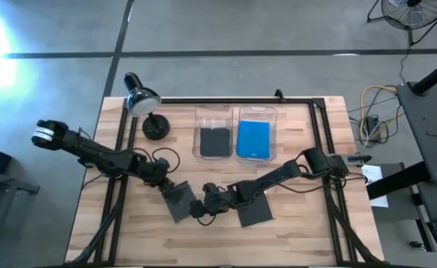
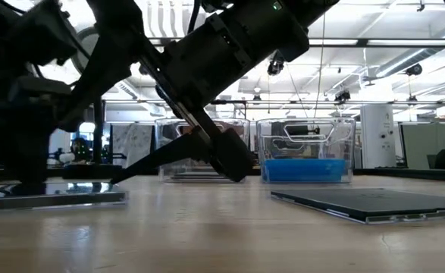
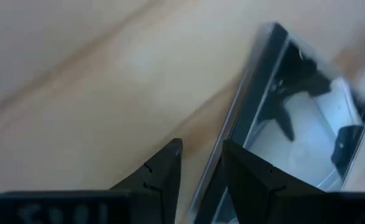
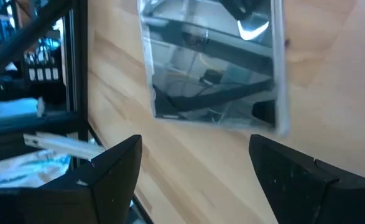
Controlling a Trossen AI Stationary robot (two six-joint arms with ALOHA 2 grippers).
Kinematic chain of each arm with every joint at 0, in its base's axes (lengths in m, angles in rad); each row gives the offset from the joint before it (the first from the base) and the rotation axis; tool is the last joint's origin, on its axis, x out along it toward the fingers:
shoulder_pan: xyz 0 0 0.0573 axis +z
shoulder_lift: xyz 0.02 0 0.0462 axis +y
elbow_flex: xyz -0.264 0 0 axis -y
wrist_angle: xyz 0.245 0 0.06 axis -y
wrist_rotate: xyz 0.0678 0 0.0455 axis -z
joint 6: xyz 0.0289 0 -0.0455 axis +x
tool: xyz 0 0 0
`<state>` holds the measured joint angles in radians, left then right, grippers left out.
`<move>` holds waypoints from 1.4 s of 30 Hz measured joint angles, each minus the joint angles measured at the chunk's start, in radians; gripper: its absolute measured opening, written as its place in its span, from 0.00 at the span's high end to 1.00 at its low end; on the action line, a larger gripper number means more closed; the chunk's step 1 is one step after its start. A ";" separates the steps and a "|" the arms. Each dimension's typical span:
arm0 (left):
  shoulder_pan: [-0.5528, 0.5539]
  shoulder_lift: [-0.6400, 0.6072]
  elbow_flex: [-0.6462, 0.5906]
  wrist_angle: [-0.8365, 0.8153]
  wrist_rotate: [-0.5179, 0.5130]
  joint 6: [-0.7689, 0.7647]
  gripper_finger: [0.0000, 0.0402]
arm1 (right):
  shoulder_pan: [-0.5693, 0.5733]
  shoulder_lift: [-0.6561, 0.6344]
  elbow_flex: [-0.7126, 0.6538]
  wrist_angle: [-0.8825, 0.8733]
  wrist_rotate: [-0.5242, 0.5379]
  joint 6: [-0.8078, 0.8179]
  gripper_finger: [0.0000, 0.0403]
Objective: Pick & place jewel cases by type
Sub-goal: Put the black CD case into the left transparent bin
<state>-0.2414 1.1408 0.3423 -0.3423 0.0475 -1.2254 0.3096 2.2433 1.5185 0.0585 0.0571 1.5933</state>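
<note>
Two dark jewel cases lie flat on the wooden table: one (image 1: 179, 201) on the left and one (image 1: 254, 213) on the right. A third dark case (image 1: 216, 140) lies in the left clear bin, and a blue one (image 1: 254, 139) lies in the right clear bin. My left gripper (image 1: 166, 184) points down at the left case's far edge (image 3: 229, 134), its fingers a narrow gap apart, one on either side of that edge. My right gripper (image 1: 201, 209) is wide open just above the table, between the two loose cases. It faces the left case (image 4: 216, 68). My left gripper comes from above at the left case's far edge (image 3: 214, 171). One finger (image 3: 250, 177) stands over the case and the other (image 3: 160, 171) over the bare table beside it. I cannot tell whether either finger touches the case, which lies flat.
The two clear bins (image 1: 237, 112) stand side by side at the table's far middle. A black desk lamp (image 1: 145, 104) stands at the far left. A black frame rail (image 1: 225, 99) runs along the far edge. Bare wood (image 1: 300, 238) lies along the near edge.
</note>
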 joint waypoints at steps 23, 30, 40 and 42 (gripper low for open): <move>-0.243 -0.003 -0.001 0.247 -0.079 -0.317 0.74 | 0.007 0.055 0.002 0.014 0.044 0.105 0.28; -0.247 -0.025 0.034 0.145 -0.112 -0.284 0.74 | 0.031 0.035 0.001 -0.039 0.007 0.070 0.28; -0.247 -0.064 0.031 0.192 -0.135 -0.230 0.74 | 0.030 0.035 0.001 -0.050 0.014 0.079 0.28; -0.247 -0.064 0.031 0.089 -0.153 -0.256 0.74 | 0.030 0.036 0.001 -0.048 0.014 0.080 0.28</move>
<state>-0.4879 1.0771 0.3729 -0.2528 -0.1052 -1.4814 0.3397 2.2790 1.5192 0.0103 0.0711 1.6738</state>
